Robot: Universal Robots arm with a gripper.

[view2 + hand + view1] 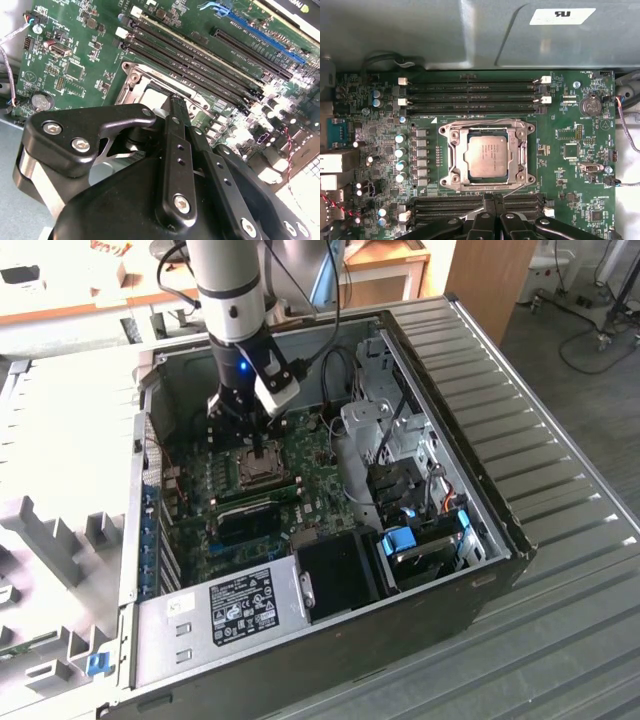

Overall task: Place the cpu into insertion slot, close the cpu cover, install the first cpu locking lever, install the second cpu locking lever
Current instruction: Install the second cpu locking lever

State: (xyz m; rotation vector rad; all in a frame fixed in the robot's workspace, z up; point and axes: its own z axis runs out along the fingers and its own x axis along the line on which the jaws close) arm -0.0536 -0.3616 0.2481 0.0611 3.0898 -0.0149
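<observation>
The cpu lies flat in the insertion slot, its silvery top showing through the window of the cpu cover, which is folded down over it. A thin wire lever runs along one edge of the socket. Another thin wire shows beside the fingers. My gripper hovers at the socket's opposite edge with its black fingers pressed together. I cannot tell whether they pinch the wire. In the exterior view the gripper stands just over the socket inside the open computer case.
Long black memory slots flank the socket on two sides. In the case, a power supply, a black shroud and a metal drive cage ring the board. Loose cables hang near the arm.
</observation>
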